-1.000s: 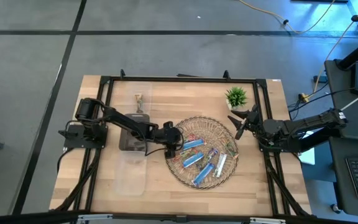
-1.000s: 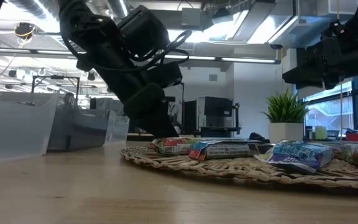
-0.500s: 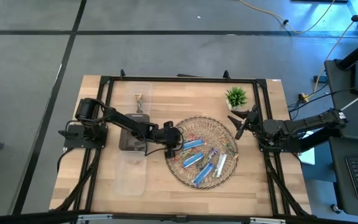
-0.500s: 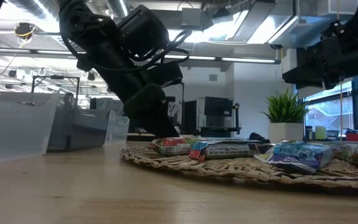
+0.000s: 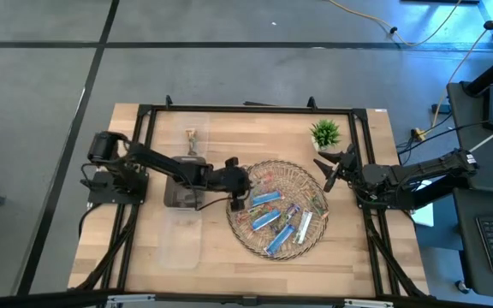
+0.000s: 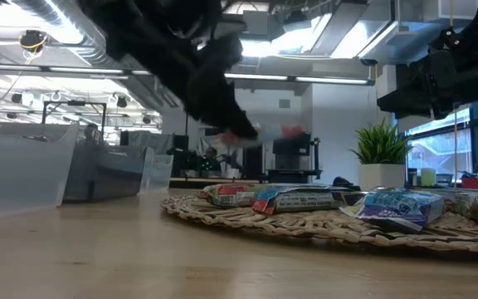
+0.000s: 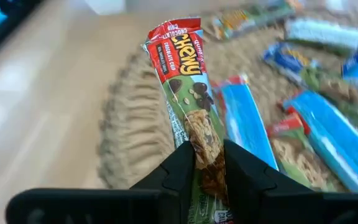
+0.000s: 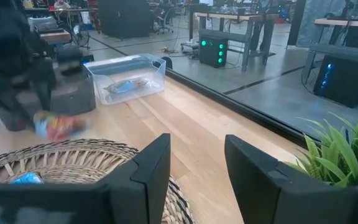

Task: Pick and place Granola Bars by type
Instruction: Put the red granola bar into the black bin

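High view: left pincer (image 5: 234, 192) grips bar (image 7: 188, 99) above basket rim (image 5: 232, 224).

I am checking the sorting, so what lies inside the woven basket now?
The woven basket holds several blue bars and a silvery one. What lies beneath them is covered.

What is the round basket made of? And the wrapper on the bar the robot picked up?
The basket looks like woven straw or wicker, matte tan: its rim shows braided strands. The granola bar in the left gripper seems wrapped in glossy printed plastic or foil film, crinkled and shiny.
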Robot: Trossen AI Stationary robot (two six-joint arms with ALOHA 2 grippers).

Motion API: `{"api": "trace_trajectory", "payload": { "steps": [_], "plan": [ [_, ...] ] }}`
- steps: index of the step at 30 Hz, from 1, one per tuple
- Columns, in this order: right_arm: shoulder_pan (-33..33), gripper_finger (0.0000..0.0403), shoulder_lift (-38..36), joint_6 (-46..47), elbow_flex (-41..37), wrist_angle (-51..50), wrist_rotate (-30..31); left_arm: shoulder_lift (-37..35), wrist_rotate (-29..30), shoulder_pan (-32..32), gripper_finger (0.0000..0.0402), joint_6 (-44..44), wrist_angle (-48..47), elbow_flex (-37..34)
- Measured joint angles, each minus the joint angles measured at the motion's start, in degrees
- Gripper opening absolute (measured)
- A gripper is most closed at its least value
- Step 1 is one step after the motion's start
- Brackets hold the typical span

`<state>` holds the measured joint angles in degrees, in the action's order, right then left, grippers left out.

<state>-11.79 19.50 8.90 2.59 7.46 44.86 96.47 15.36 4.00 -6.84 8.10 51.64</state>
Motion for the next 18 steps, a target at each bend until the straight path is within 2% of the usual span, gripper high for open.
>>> {"api": "trace_trajectory", "payload": {
  "steps": [5, 8, 13, 18],
  "plan": [
    [0.0, 0.0155, 0.0, 0.0, 0.0, -0.2, 0.0, -10.2, 5.9, 0.0, 0.0067, -6.4, -11.5, 0.6],
    [0.0, 0.0155, 0.0, 0.0, 0.0, -0.2, 0.0, -16.8, 10.3, 0.1, 0.0067, -15.4, -23.0, 0.7],
    [0.0, 0.0155, 0.0, 0.0, 0.0, -0.3, 0.0, -24.7, 10.4, 0.8, 0.0067, -36.1, -42.0, 0.7],
    [0.0, 0.0155, 0.0, -0.1, 0.0, -0.3, 0.0, -26.3, 10.8, 5.0, 0.0067, -50.4, -54.9, 0.3]
  ]
}}
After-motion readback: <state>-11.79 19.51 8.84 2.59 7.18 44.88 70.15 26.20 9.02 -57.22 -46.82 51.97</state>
